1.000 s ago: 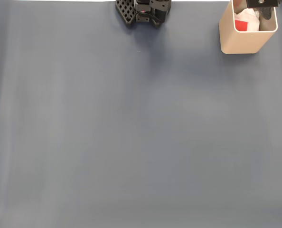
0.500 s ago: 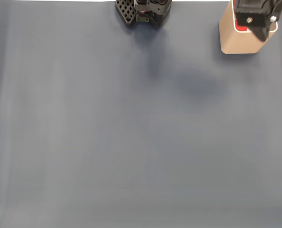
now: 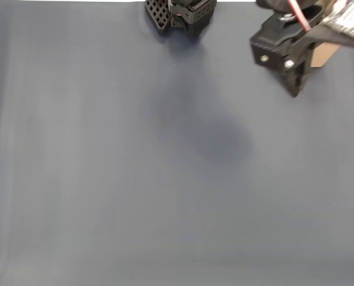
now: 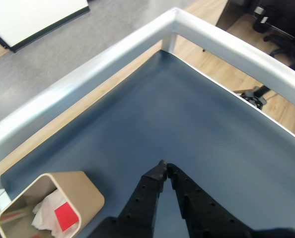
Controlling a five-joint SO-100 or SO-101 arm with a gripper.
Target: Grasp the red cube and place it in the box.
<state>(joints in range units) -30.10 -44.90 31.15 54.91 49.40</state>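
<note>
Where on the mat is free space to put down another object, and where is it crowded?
In the fixed view the mat is bare from the left edge to the bottom and right edges. It is crowded along the top: the robot base in the middle, and the gripper beside the box holding the red cube.

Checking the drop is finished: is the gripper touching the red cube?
Apart. In the wrist view the gripper is shut over bare mat, while the red cube lies inside the box, well off to its left.
</note>
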